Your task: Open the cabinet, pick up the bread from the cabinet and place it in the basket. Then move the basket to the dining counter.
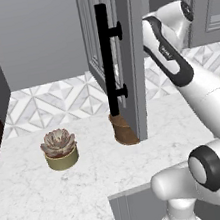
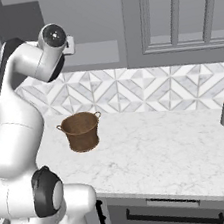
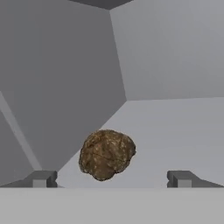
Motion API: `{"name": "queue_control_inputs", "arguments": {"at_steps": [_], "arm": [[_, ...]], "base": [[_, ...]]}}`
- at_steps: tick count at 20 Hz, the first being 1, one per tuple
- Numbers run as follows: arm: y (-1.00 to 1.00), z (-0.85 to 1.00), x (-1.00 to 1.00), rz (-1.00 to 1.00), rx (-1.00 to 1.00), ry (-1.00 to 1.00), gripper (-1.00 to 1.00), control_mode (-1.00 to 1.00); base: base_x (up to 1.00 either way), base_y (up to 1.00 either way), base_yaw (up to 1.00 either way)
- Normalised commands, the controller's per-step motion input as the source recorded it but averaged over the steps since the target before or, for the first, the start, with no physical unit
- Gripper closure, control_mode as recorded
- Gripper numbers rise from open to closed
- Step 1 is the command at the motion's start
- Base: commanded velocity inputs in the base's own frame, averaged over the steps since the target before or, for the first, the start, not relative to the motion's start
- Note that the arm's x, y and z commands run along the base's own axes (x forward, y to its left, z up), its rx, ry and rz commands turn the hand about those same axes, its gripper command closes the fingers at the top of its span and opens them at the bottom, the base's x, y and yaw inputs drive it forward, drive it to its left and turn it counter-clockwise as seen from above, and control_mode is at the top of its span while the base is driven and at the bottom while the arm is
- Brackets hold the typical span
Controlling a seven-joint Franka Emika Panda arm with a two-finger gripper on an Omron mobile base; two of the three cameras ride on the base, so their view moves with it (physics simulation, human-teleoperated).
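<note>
Left base view: we see the cabinet [image 1: 123,54] door swung open, hiding most of the basket [image 1: 124,128]. Right base view: whole basket on worktop [image 2: 154,143]. Hand view: gripper [image 3: 111,179] fingers spread wide, empty; bread [image 3: 106,154] on cabinet shelf between them.

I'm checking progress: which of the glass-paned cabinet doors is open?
The glass door with the long black bar handle, swung out over the basket; the other glass door sits shut.
</note>
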Motion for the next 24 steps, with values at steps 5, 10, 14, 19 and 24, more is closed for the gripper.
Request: {"name": "queue_control_inputs", "arguments": {"at_steps": [5,10,14,19,24], "arm": [[0.1,0.0,0.35,0.0,0.01,0.01,-1.0,-1.0],[0.08,0.0,0.01,0.0,0.0,0.0,-1.0,-1.0],[0.22,-0.05,0.02,0.0,0.0,0.0,-1.0,-1.0],[0.34,-0.07,0.15,0.0,0.0,0.0,-1.0,-1.0],[0.04,-0.01,0.28,0.01,0.0,0.01,-1.0,-1.0]], "base": [[0.0,0.0,0.0],[0.0,0.0,0.0],[0.0,0.0,0.0],[0.0,0.0,0.0],[0.0,0.0,0.0]]}}
